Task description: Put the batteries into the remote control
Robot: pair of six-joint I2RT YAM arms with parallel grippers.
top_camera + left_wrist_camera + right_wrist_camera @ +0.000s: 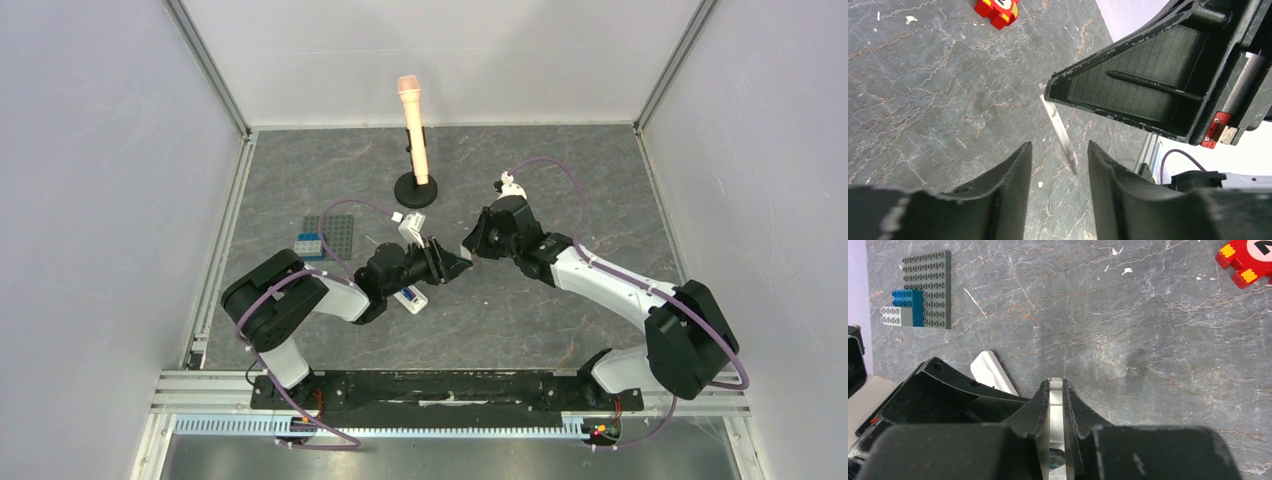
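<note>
Top external view has the two arms nose to nose over the middle of the table (560, 200), the left gripper (452, 266) facing the right gripper (470, 245). The right claw is pinched tight on a thin white plastic piece (1056, 410), seen edge-on from its own wrist camera. I take this for the remote's battery cover, though the pictures cannot confirm it. The left claw stands partly open and holds nothing. In the left wrist view, the free end of that piece hangs in the gap between its fingers (1013, 170), touching neither. The remote control (412, 299) lies on the table just under the left wrist, with a blue patch (404, 295) on it that may be the batteries, though it is too small to be sure. The step in hand looks like a mid-air handover or re-grip of the cover. The next move calls for the left fingers to close squarely on the thin edge before the right lets go, since so slim a piece could twist or slip
</note>
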